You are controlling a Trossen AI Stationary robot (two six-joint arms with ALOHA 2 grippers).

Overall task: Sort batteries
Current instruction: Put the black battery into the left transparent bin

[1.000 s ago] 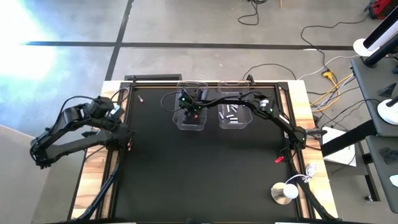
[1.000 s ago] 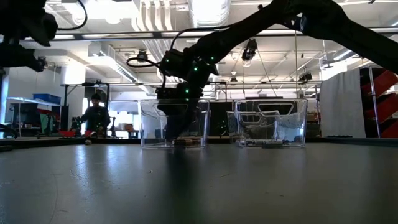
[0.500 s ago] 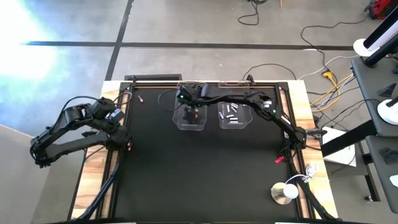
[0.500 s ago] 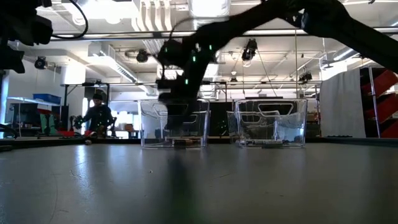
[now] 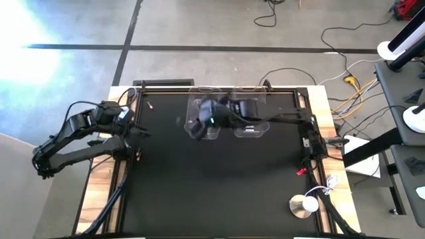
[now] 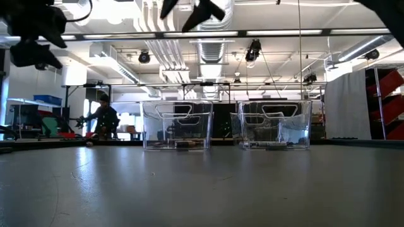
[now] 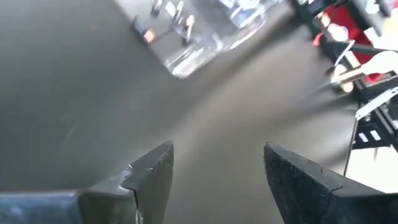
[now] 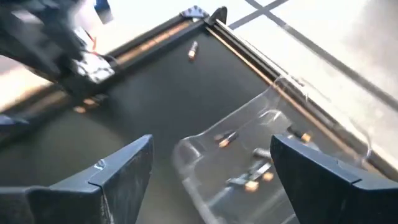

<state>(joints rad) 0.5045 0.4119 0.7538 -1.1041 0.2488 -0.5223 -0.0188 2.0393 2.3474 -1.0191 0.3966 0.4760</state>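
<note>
Both hands open, empty; stray battery (image 8: pixel 193 51) lies near tabletop's far-left corner, seemingly nearer left hand (image 7: pixel 214 177) than right hand (image 8: pixel 208 171)

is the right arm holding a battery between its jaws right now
No. In the right wrist view the right gripper has its jaws apart with nothing between them; batteries lie in the clear bin below.

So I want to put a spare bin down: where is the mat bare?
The whole near half of the black mat is bare, in front of the two clear bins. The far edge is crowded: both bins, the right gripper above them, and one loose battery in the far-left corner.
</note>
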